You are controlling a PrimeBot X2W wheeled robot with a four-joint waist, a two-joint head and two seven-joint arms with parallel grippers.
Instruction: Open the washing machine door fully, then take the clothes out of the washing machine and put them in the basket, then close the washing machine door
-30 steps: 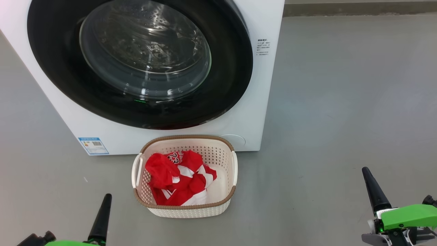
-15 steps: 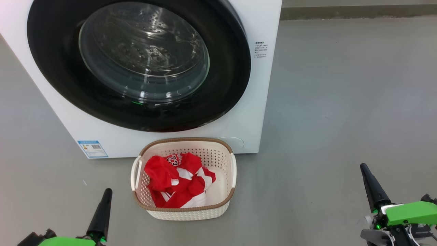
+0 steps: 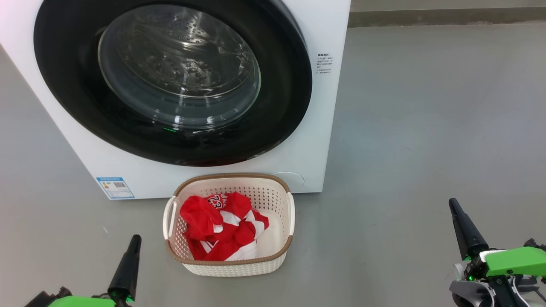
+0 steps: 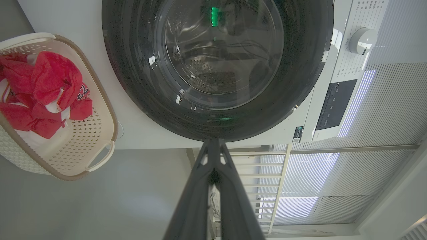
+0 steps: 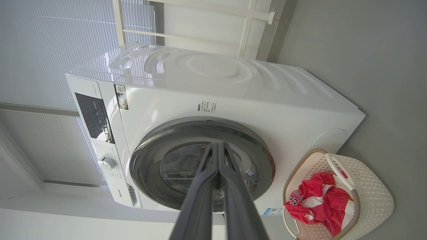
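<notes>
Hanging low at the lower left of the head view, the left gripper (image 3: 134, 245) has its two fingers pressed together on nothing. The right gripper (image 3: 454, 209), at the lower right, is likewise closed and empty. Both are well apart from everything else, over bare floor (image 3: 426, 128). Between them, lower centre, the basket (image 3: 232, 175) stands just in front of the washer (image 3: 330, 111), and the clothes (image 3: 217, 232) lie heaped inside it, toward its left half. Above, the door (image 3: 172, 81) fills the upper left and looks flush against the washer front; through its glass the drum appears bare. By this, all three steps seem done and the task is at its end. The next move calls for little: at most a check that the door has latched, then parking both arms clear of the basket.
</notes>
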